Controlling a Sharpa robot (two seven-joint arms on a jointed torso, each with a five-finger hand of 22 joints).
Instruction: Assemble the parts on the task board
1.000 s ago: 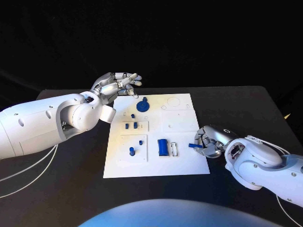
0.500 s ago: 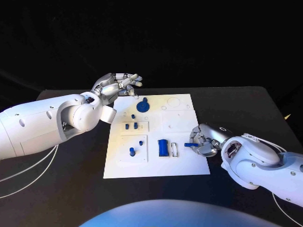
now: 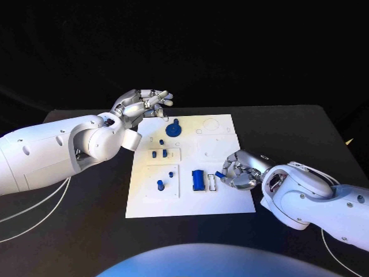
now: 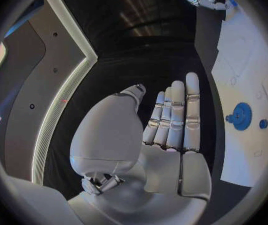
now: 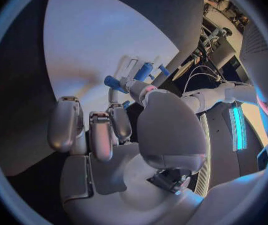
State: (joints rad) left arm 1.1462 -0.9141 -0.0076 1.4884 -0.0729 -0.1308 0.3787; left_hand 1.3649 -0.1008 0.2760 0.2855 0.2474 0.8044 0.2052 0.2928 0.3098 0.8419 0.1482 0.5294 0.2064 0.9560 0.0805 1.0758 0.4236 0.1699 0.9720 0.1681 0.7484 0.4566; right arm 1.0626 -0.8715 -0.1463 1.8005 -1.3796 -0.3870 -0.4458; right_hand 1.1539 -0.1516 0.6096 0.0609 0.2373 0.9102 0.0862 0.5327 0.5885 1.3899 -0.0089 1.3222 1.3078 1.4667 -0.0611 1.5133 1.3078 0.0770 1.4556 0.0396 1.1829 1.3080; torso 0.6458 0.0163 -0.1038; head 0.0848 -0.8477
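The white task board (image 3: 226, 199) lies mid-table. My right hand (image 3: 240, 171) hovers over its right edge and pinches a small blue part (image 3: 220, 174) between thumb and finger, just right of a blue block (image 3: 199, 180) standing in a slot. In the right wrist view the pinched blue part (image 5: 113, 81) sticks out beyond my right hand (image 5: 121, 140), close to the blue block (image 5: 143, 71). My left hand (image 3: 143, 104) is raised over the board's far left corner, fingers apart and holding nothing. The left wrist view has my left hand (image 4: 171, 125) with fingers straight beside the board (image 4: 246, 70).
A round blue part (image 3: 173, 129) sits at the far end of the board, the same round blue part (image 4: 240, 116) in the left wrist view. Two small blue pegs (image 3: 159, 153) stand in a left plate, and other blue pegs (image 3: 160, 184) nearer me. Black table (image 3: 301, 133) surrounds the board.
My right hand has carried the small blue part leftward, from the board's right edge in over the board toward the blue block. The left hand has stayed put.
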